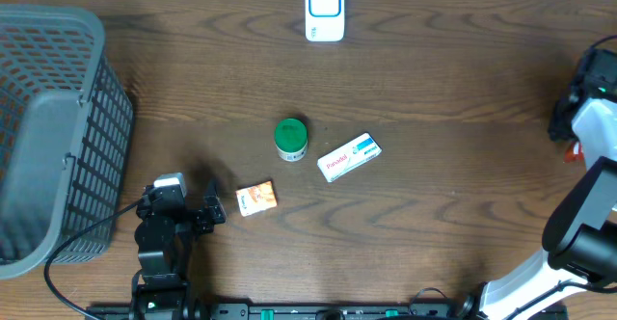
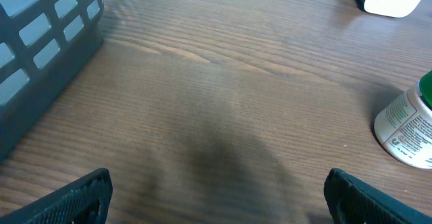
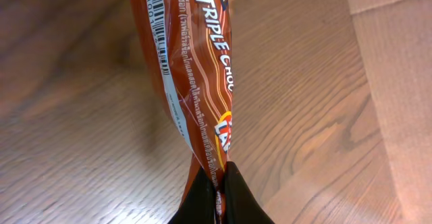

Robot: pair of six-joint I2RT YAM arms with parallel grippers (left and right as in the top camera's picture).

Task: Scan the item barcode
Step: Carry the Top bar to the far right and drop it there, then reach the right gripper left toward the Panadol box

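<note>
**Snack packet gripped in right claw; scan not yet made.**

The right claw (image 3: 216, 183) is clamped fully shut on the end seam of a brown snack packet (image 3: 196, 69), which is held above the bench (image 1: 463, 79) near its right edge. The left claw (image 2: 216, 200) is spread wide and holds nothing. The barcode (image 3: 158, 21) is printed along one side, towards the packet's far end. It is judged that this limp panel should be turned and presented flat to the scanner (image 1: 325, 10). Open bench is noted along the rear route. The jar (image 1: 291, 139), white box (image 1: 349, 156) and orange box (image 1: 256, 199) are set mid-bench, well apart from it.
</note>
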